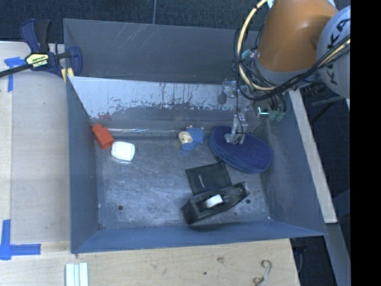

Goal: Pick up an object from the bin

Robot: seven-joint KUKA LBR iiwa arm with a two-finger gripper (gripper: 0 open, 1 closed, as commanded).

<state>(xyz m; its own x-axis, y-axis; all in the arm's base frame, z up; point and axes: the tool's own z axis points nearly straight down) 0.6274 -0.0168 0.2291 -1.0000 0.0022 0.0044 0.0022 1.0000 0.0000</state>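
- Gripper (236, 137) is low in the bin's (149, 186) right rear part, its tip on or just above the upper left of a dark blue oval pad (250, 154).
- Can't tell whether the gripper is spread or pressed together; nothing seen pinched.
- Pad lies flat near the right wall.
- Black flat square (207, 176) is just in front of the pad, with a black tape dispenser (214, 203) in front of that.
- Small blue-and-cream thing (190, 139) lies left of the pad.
- Orange block (102, 135) and white block (123, 152) sit far left, well apart from the gripper.

One camera looks steeply down into the grey metal bin (178, 58) from its near rim, the arm (294, 31) entering at right.
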